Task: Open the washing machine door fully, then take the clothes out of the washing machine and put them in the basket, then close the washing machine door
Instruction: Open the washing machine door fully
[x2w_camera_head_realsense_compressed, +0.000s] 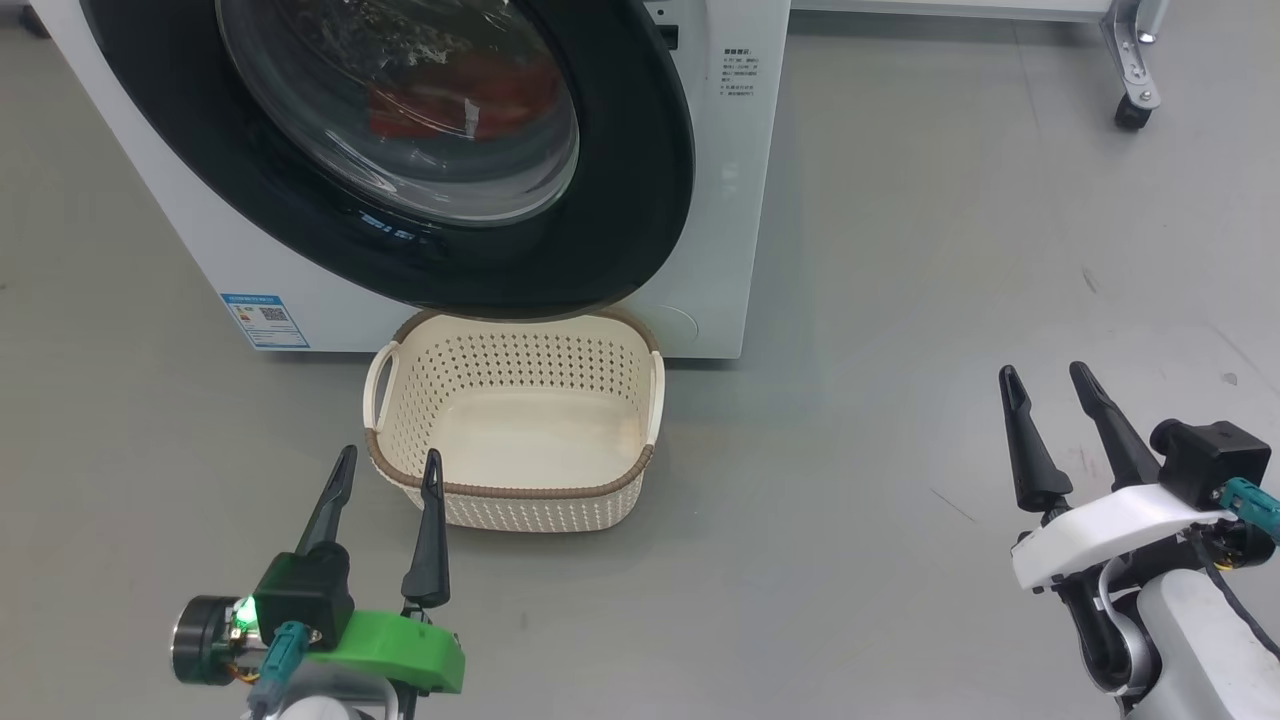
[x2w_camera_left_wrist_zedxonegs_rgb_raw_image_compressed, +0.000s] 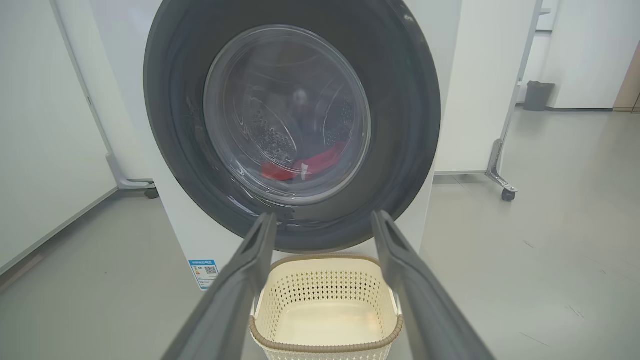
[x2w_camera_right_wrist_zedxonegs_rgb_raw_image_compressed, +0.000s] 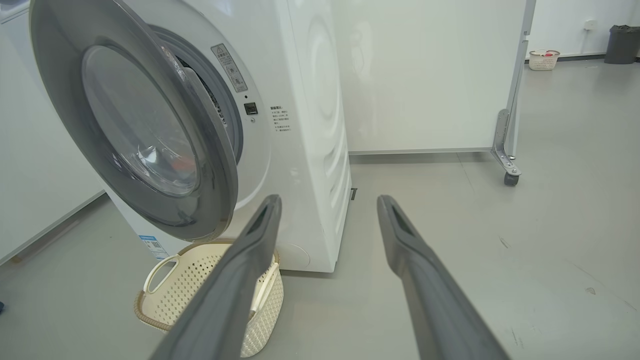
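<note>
Grippers both gape empty: left gripper (x2w_camera_head_realsense_compressed: 390, 455) sits straight before the ajar round black-rimmed glass door (x2w_camera_head_realsense_compressed: 640, 150), nearer than right gripper (x2w_camera_head_realsense_compressed: 1043, 372), tho its free edge faces right. Behind its glass lie the red fabric clothes (x2w_camera_head_realsense_compressed: 450, 100).

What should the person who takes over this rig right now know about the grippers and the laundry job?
Left gripper: open, holds nothing, near the basket's front rim.
Right gripper: open, holds nothing, over the bare floor to the right.
Washing machine door: ajar, only partly swung out.
Clothes: red, inside the washing machine, seen through the door glass.
Basket: empty, on the floor before the machine, below the door.
Done: door unlatched.
Left: open it fully, move the clothes to the basket, close the door.
</note>
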